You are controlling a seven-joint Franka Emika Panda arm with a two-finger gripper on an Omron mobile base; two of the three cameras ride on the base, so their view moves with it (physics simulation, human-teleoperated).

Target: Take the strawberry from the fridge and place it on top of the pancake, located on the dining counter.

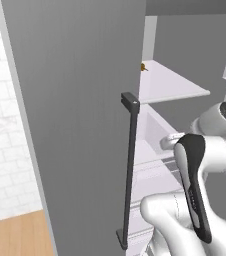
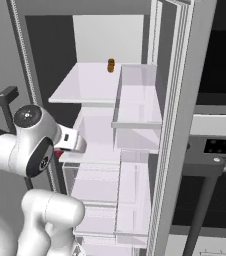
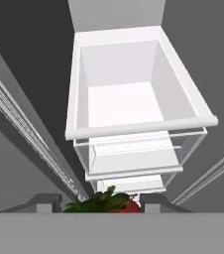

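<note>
Red and leafy, the tiny strawberry [image 3: 115, 203] is seen clamped between the dark two-finger gripper [image 3: 98, 204] at six o'clock, in front of the white fridge bin [image 3: 134, 74]. A straight, slow withdrawal is advised, kept clear of the grey fridge door [image 1: 80, 115].

One strawberry [image 3: 115, 203], one small brown-orange item [image 2: 111, 65], one fridge [image 2: 135, 125], two door handles [image 1: 129, 170].
</note>
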